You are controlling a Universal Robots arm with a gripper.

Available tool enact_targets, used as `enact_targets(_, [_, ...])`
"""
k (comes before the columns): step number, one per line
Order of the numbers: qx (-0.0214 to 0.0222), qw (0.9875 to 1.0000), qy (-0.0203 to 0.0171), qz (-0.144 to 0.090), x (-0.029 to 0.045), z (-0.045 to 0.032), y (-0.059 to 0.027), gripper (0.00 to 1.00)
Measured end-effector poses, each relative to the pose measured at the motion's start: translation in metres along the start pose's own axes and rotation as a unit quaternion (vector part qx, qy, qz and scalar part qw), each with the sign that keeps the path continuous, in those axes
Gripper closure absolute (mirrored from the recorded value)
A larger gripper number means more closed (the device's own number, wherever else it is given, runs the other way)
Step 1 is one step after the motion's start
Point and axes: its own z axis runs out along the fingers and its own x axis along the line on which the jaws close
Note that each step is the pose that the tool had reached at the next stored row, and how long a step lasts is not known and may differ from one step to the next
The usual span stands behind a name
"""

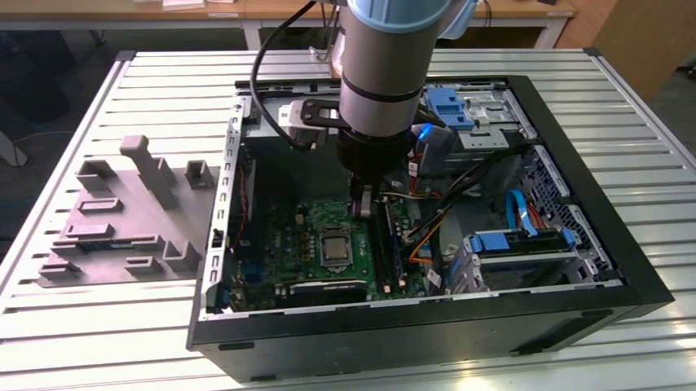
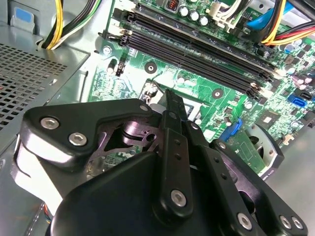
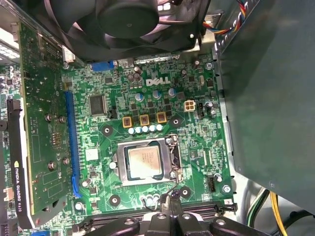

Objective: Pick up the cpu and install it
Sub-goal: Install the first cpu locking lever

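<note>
Inside the open computer case (image 1: 641, 285), the cpu (image 3: 146, 161) sits flat in its socket frame (image 3: 171, 160) on the green board (image 3: 197, 137), just beside the gripper (image 3: 169, 209), whose fingers (image 3: 173, 204) are pressed together, empty.

A worktable of pale, ribbed aluminium slats (image 1: 130, 90) fills most of the exterior view, its ridges running across from the exterior view's left to right. Glare from overhead light lies on the slats at the near edge of this table. Beyond its far edge stands a light wooden bench with white legs (image 1: 253, 24), carrying a few flat pale items. Below that bench the floor is dark and shadowed. At the far corner of the table on the exterior view's right rises a tan wooden panel (image 1: 641, 37), with grey floor beside it.
</note>
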Motion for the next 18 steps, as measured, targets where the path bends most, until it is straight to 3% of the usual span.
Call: enact_targets(18, [0.0001,1.0000,0.0003,-0.005,0.0000,0.0000,0.0000,0.89])
